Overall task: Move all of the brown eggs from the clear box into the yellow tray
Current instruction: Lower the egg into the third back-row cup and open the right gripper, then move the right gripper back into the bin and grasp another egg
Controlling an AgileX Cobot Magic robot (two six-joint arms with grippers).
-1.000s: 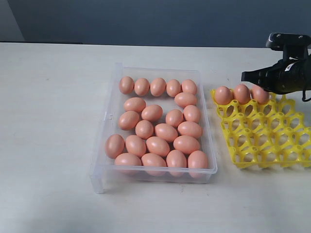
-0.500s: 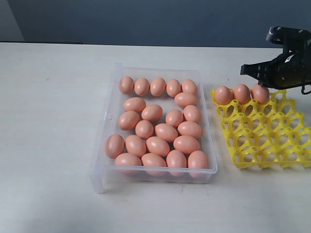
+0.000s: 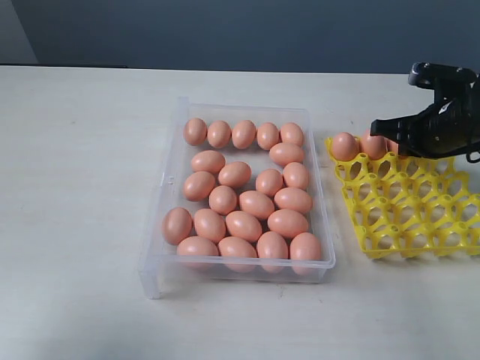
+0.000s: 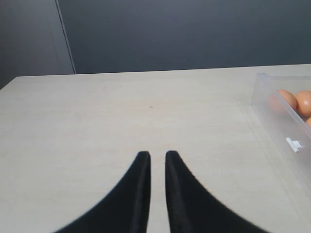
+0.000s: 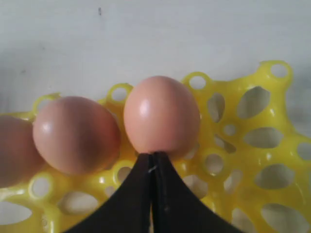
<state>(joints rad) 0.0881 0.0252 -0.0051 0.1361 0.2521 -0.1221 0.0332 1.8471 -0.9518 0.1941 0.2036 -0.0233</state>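
Note:
Several brown eggs (image 3: 244,202) lie in the clear box (image 3: 174,135). The yellow tray (image 3: 409,217) to its right has three eggs in its far row. One of them (image 3: 343,146) shows whole, and the other two are partly hidden behind my right gripper (image 3: 379,129). In the right wrist view that gripper (image 5: 153,156) is shut, its tips touching the near side of the tray egg (image 5: 161,115), with nothing between them. My left gripper (image 4: 157,154) hovers over bare table beside the box's corner (image 4: 284,121), its fingers slightly apart and empty.
The light table (image 3: 82,187) stretches to the left of the box. A dark wall (image 3: 225,30) runs behind the table. Most cups of the tray hold nothing. The left arm is outside the exterior view.
The right gripper rose a little above the tray's far row, then came down lower, covering more of the third egg. The eggs and the box stayed put.

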